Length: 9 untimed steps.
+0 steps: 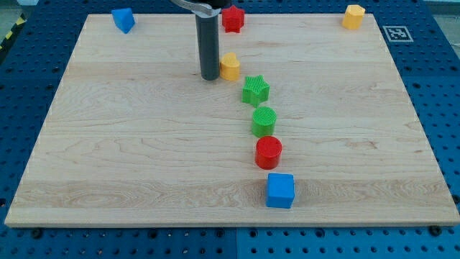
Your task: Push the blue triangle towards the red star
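my tip [210,77]: no gripper fitted | blue triangle [123,19]: well apart, upper left | red star [232,19]: top

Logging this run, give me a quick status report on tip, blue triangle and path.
My tip mid-board, beside yellow block. Blue triangle top left, untouched. Red star top centre; no block between them.

The blue triangle [123,19] is seen lying near the board's top-left corner. The red star [232,19] is seen lying at the top edge, well apart.
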### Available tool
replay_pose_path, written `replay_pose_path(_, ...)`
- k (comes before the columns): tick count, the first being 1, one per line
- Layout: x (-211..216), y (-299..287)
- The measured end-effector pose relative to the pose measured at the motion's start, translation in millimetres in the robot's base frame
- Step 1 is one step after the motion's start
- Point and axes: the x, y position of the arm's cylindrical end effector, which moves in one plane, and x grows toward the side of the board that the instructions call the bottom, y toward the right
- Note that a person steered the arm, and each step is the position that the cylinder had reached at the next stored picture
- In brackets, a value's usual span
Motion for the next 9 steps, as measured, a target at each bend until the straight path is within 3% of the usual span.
replay_pose_path(2,-30.3,40.0)
replay_pose_path(3,-2.9,61.0)
replay_pose_path(4,-2.4,62.3)
replay_pose_path(6,-12.8,-12.5)
replay_pose_path(9,-84.4,-205.5)
